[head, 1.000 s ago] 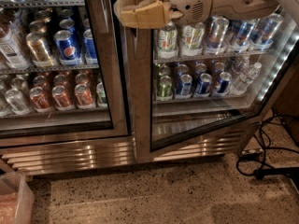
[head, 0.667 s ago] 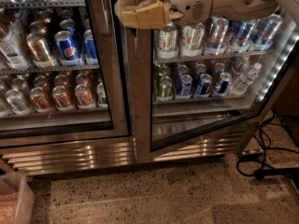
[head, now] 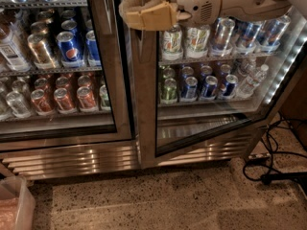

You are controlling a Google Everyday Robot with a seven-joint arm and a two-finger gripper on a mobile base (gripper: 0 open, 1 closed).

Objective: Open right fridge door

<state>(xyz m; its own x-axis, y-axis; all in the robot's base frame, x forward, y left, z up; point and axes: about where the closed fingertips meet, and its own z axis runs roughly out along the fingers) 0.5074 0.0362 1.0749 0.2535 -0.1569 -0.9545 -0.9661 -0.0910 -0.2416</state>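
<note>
Right fridge door (head: 146, 110): steel-framed glass door, right half of view beside the closed left door (head: 109, 90). It stands ajar, its lower rail angled out over the speckled floor (head: 144, 200) with the free edge nearest the camera, which I judge to be the task partly done. Gripper (head: 147, 13): tan, on a white arm, at the top of view against the upper part of that free edge, placed where a pull would swing the door wider on its right-hand hinges. Whether it is clamped on the frame or merely lies against it cannot be told.
</note>
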